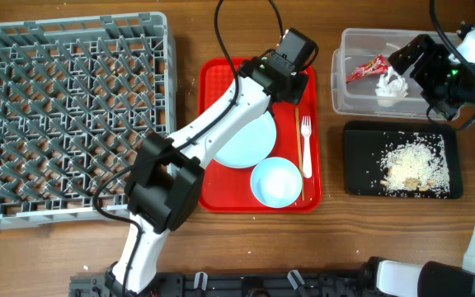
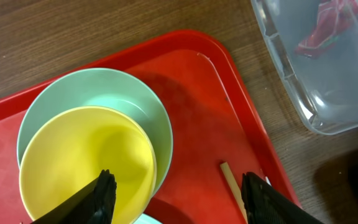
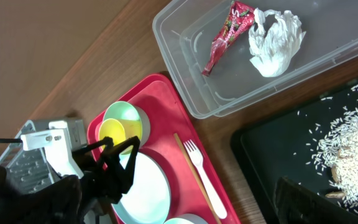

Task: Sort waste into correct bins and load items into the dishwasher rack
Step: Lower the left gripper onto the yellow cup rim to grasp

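Left end effector (image 2: pixel 179 190): fingers partway apart, gripping nothing; one is over the yellow cup (image 2: pixel 86 162), the other over the red tray (image 2: pixel 197 106). Cup sits nested in green bowl (image 2: pixel 104 93). Right end effector (image 1: pixel 409 59): fingers spread wide, empty, above tub (image 1: pixel 349 95). Tub holds wrapper (image 3: pixel 229 31) and napkin (image 3: pixel 275 40). Rice (image 1: pixel 415 165) on black tray (image 1: pixel 357 153).

Wooden table (image 1: pixel 345 247), brown, grain running 9 to 3 o'clock, fills the overhead view; also seen at 12 o'clock in the left wrist view (image 2: pixel 73 37).

Red serving tray (image 1: pixel 225 188), rectangular, raised rim, rounded corners, sits flat on the table at centre frame. Glossy surface (image 2: pixel 197 112); pinker in the right wrist view (image 3: pixel 166 112).

Thin pale wooden stick (image 1: pixel 298 124) lies flat inside the tray near its 3 o'clock rim, pointing 12 to 6. One end shows in the left wrist view (image 2: pixel 232 180); most of its length shows in the right wrist view (image 3: pixel 191 171).
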Robot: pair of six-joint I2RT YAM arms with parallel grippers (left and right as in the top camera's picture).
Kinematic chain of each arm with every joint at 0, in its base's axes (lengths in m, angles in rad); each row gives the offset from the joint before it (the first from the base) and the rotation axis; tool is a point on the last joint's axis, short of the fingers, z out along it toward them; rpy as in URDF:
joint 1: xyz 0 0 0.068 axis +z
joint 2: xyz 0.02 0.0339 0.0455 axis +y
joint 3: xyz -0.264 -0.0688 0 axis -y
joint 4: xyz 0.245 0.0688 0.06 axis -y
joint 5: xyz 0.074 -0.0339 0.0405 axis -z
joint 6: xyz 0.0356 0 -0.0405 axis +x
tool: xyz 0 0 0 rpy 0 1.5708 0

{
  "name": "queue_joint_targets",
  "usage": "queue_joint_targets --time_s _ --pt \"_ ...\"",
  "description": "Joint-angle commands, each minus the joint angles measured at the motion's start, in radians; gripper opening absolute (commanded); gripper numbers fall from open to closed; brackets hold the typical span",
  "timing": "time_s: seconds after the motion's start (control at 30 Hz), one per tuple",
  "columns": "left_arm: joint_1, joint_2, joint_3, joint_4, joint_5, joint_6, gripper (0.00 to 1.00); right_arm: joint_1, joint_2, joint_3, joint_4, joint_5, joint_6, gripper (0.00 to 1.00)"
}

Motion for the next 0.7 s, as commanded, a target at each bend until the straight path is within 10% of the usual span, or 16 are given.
queue_joint_targets --time_s 0.0,0.2,0.43,0.67 --pt "0.003 0.061 0.014 0.007 -0.034 0.002 0.62 0.002 0.004 -0.001 0.000 0.013 -0.013 1.00" --pt "0.013 0.075 0.014 0.011 -0.039 0.002 0.53 0.002 0.004 -0.001 0.000 0.013 -0.013 0.99" --pt "0.019 0.075 0.014 0.008 -0.044 0.002 0.18 0.002 0.004 -0.001 0.001 0.013 -0.013 1.00" --pt "0.022 0.075 0.014 0.000 -0.148 0.003 0.11 0.002 0.004 -0.001 0.000 0.013 -0.013 1.00"
